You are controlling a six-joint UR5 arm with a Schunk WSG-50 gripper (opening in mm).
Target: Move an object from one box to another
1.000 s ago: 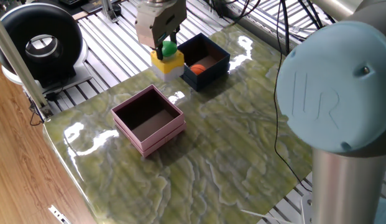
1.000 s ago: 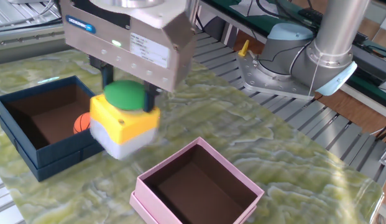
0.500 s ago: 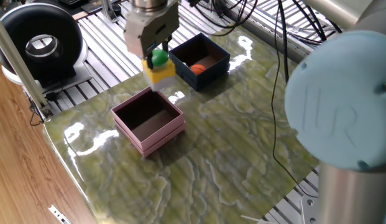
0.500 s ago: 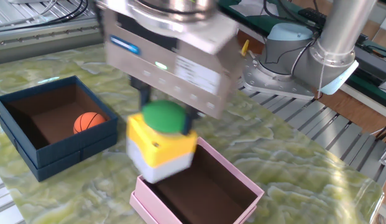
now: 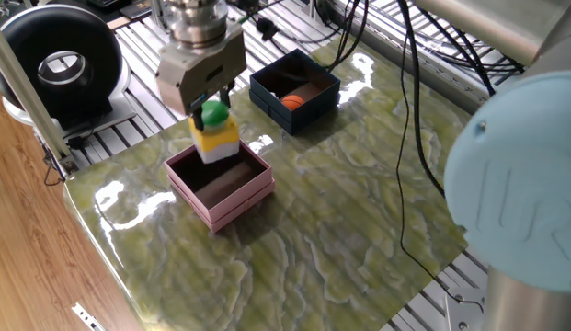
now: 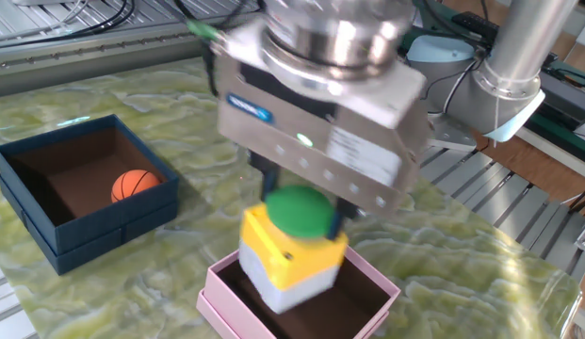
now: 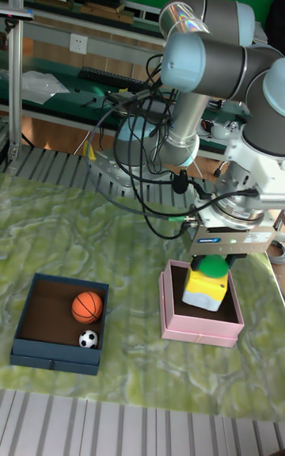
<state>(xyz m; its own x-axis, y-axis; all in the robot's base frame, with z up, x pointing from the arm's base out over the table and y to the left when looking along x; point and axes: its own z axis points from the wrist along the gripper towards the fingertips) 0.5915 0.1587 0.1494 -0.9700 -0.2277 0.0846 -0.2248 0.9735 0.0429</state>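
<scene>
**While held: block over pink box**

One fixed view: gripper point(image 5: 210, 99) clamped on one yellow-and-white block point(image 5: 216, 138) with green cap, above pink box point(image 5: 219, 176). Navy box point(image 5: 294, 90): one orange ball point(image 5: 291, 100) visible.

Other fixed view: block's base dips inside the pink rim.

Tall fixed view: alone shows a second, black-and-white ball point(image 7: 88, 339).

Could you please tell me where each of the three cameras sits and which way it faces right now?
One fixed view: high beside the arm's bulk, looking down over the marbled table; a big blue arm joint fills the right.
The other fixed view: low and close, opposite side, facing the arm's base; the gripper fills the upper middle.
Tall fixed view: in front of the table, facing the green back wall; nearly the whole arm shows.
All three show the gripper holding the yellow block over the pink box, and the navy box.
</scene>
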